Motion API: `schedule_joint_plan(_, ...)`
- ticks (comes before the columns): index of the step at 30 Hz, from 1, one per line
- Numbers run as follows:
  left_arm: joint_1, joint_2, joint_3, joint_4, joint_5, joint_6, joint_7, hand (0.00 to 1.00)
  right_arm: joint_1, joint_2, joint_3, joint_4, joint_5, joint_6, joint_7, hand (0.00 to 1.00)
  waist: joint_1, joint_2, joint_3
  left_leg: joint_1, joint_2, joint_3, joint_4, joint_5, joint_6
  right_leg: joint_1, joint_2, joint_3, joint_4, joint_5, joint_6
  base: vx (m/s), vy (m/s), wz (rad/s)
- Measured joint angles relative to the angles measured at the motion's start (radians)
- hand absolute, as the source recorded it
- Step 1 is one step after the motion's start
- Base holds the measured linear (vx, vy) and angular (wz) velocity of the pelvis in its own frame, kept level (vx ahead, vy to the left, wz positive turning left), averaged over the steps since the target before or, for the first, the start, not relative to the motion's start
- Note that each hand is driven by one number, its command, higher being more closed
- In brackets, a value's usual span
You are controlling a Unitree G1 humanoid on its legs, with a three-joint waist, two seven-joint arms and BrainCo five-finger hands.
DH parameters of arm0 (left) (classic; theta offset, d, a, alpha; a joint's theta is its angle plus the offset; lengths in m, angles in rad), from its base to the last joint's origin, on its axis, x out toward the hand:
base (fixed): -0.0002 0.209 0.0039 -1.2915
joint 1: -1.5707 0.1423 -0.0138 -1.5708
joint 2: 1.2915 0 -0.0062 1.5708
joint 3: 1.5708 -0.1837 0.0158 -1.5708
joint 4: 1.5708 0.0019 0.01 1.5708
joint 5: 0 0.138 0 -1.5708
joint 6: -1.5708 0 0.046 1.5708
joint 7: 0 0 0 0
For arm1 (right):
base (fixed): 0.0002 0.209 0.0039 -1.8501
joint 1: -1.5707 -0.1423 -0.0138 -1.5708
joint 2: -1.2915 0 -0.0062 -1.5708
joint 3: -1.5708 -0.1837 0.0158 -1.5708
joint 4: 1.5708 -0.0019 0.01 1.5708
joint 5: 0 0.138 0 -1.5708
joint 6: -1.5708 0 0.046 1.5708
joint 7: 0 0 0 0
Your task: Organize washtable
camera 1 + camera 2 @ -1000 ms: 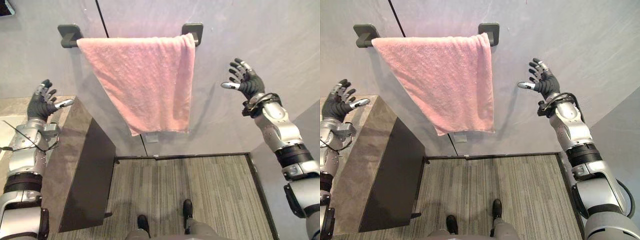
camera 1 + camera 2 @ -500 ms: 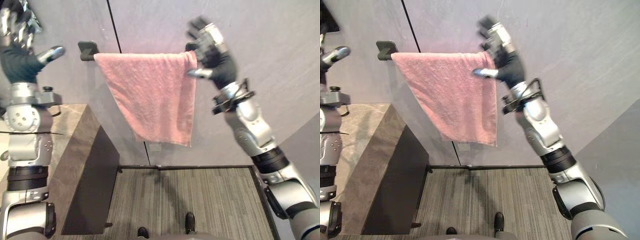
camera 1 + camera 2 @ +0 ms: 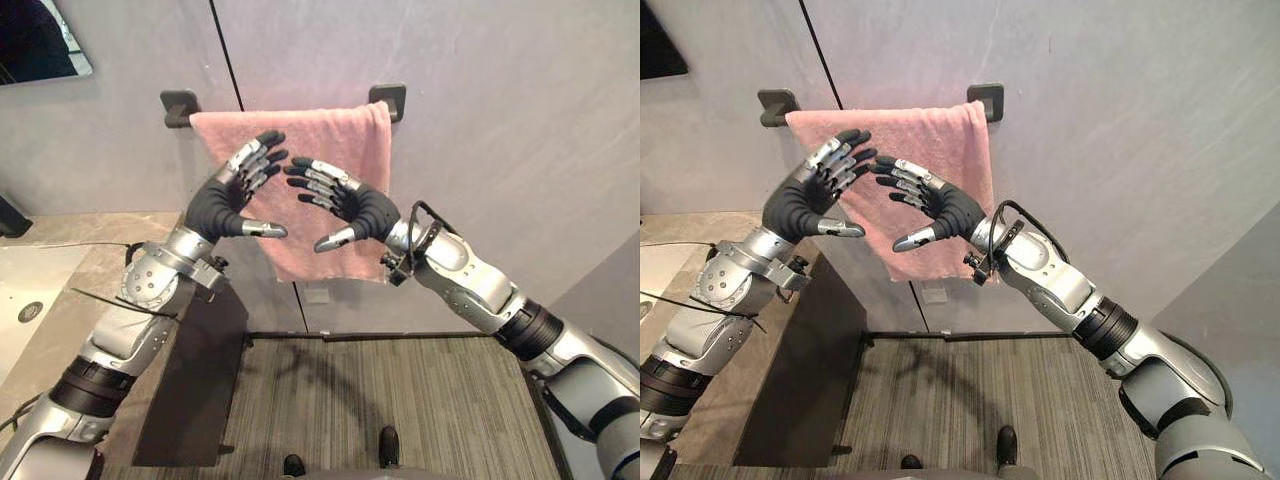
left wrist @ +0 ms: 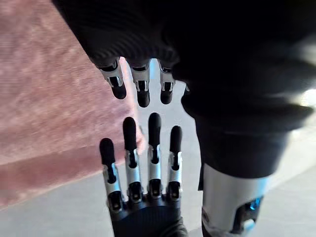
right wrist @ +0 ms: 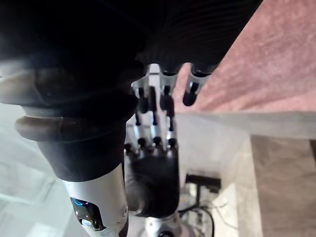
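Note:
A pink towel (image 3: 340, 140) hangs over a dark wall bar between two brackets (image 3: 388, 98); its lower edge slants. Both hands are raised in front of it, palms turned toward each other and fingertips almost meeting. My left hand (image 3: 222, 200) is open with straight fingers and holds nothing. My right hand (image 3: 358, 208) is open too, thumb spread, also holding nothing. Neither hand touches the towel. The left wrist view looks past its own fingers (image 4: 140, 86) at the right hand (image 4: 143, 168), with the towel (image 4: 49, 98) behind.
The stone washtable (image 3: 90, 270) stands at the left with a white basin (image 3: 30, 290) and a dark side panel (image 3: 195, 370). A mirror (image 3: 40, 40) hangs at upper left. Striped carpet (image 3: 420, 400) lies below, against a grey wall.
Both hands have come up and inward to meet in front of the towel; the right hand has left the towel's right end by the bracket. The camera has shifted as well.

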Motion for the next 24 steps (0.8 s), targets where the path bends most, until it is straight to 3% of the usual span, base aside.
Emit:
schedule_joint_plan(5,-0.056,0.0,-0.049,0.15,-0.007,0.017,0.001,0.0,-0.039,0.0,0.015,0.054,0.008,0.006,-0.006,0.0,0.001,-0.009,0.016,-0.033,-0.002,0.002,0.001,0.004,0.005,-0.037,0.001,0.006,0.004,0.019,-0.007,0.04,0.032,-0.03)
schedule_joint_plan(10,-0.247,-0.001,-0.068,0.3,-0.007,0.023,0.009,0.0,-0.102,0.037,0.015,0.127,0.008,0.012,-0.012,0.0,-0.003,-0.029,0.076,-0.061,-0.004,0.003,0.006,0.005,0.006,-0.066,0.0,0.014,0.004,0.025,-0.009,0.02,0.042,-0.01)
schedule_joint_plan(17,-0.406,-0.019,-0.069,0.435,-0.006,0.031,0.03,0.0,-0.185,0.098,-0.028,0.241,0.007,0.019,-0.051,0.0,-0.023,-0.028,0.151,-0.081,-0.01,0.0,0.007,0.01,0.013,-0.082,0.0,0.013,0.004,0.029,-0.009,0.03,0.044,0.01)
schedule_joint_plan(24,-0.504,-0.055,-0.062,0.528,-0.006,0.031,0.054,0.0,-0.223,0.13,-0.077,0.337,-0.013,0.027,-0.086,0.0,-0.027,-0.027,0.175,-0.096,-0.012,-0.001,0.008,0.01,0.014,-0.098,-0.001,0.015,0.004,0.033,-0.008,0.02,0.038,0.0)
